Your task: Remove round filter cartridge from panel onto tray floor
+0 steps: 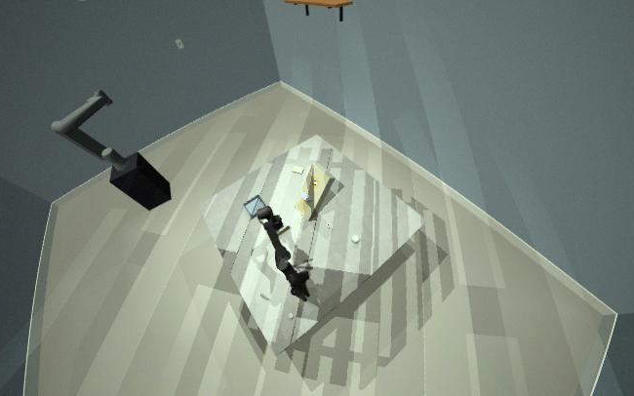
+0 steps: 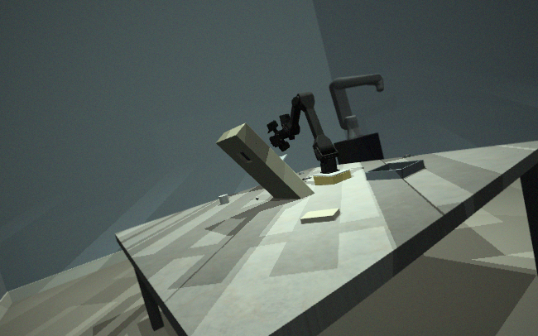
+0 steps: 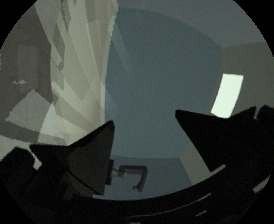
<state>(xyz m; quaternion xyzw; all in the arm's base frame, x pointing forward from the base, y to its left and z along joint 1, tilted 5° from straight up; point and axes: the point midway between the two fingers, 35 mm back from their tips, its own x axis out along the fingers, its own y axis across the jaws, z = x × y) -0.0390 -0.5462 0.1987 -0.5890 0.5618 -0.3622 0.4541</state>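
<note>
The service panel [image 1: 321,182] [image 2: 262,165] is a tan slab that leans on the table. The round filter cartridge [image 1: 315,182] sits in its face, marked by a yellow ring; the exterior camera sees the panel from behind, so the cartridge is hidden there. The shallow blue-grey tray [image 1: 247,205] [image 2: 413,166] lies on the table left of the arm. My gripper [image 2: 276,135] [image 3: 145,117] [image 1: 278,224] is open and empty. It hangs in the air well away from the panel and touches nothing. The wrist view shows only walls, floor and a grey arm between the fingers.
A yellow block [image 2: 332,177] [image 1: 303,206] lies at the panel's foot. A flat pale tile [image 2: 319,214] [image 1: 297,170] and a small white cylinder [image 2: 223,199] [image 1: 355,238] lie on the table. A dark box with a grey arm [image 1: 139,180] [image 2: 357,146] stands beyond the table.
</note>
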